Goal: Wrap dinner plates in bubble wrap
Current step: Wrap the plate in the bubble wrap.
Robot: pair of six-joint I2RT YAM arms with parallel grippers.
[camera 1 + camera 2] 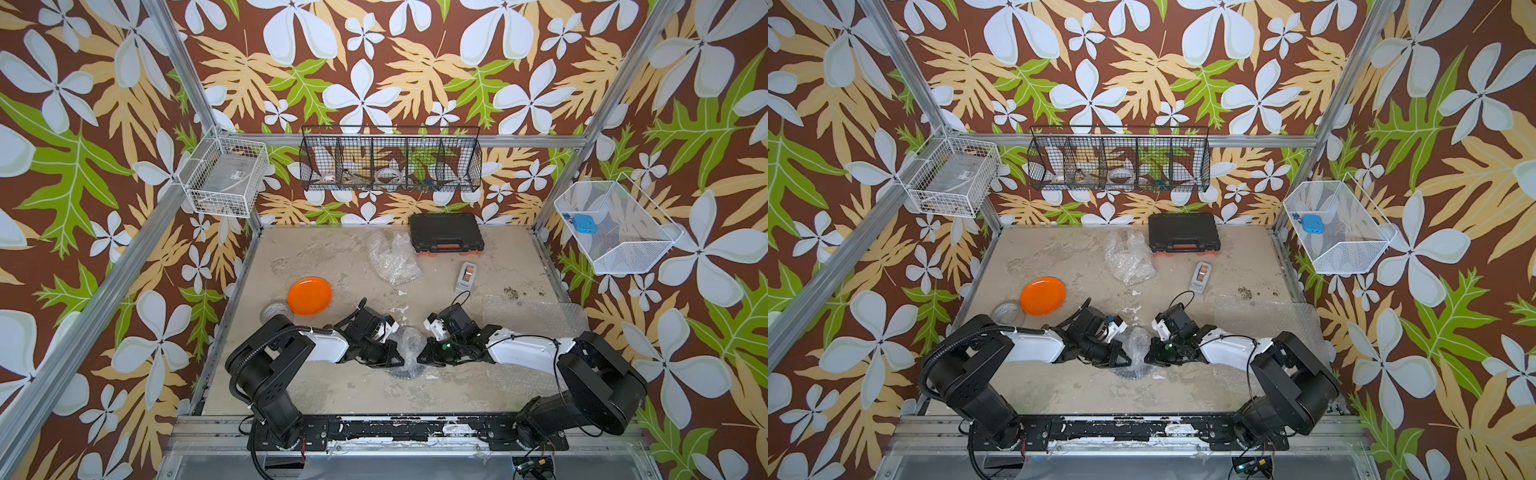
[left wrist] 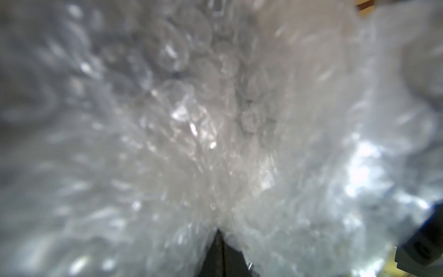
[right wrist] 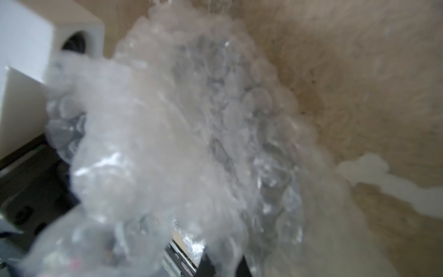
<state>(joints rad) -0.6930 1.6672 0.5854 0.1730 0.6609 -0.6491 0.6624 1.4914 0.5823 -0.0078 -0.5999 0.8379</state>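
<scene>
At the near middle of the worn tan table [image 1: 332, 386], the left gripper [image 1: 397, 358] and the right gripper [image 1: 422, 357] meet nose to nose. Both are squeezed tight on one bunch of clear, bumpy bubble wrap [image 1: 410, 343]. A dark round shape [image 1: 401, 374] peeks out under it. I think that is the black plate, but the wrap hides most of it. To do this well, I would hold both pinches firm and pull the loose ends together over the top, slowly, so the slippery plastic does not slide out. The shiny round orange plate [image 1: 309, 296] lies bare, off to the left side. A flat clear sheet of bubble wrap [image 1: 536, 316] lies by the right arm. Another crinkly bundle [image 1: 392, 257] sits farther back.
</scene>
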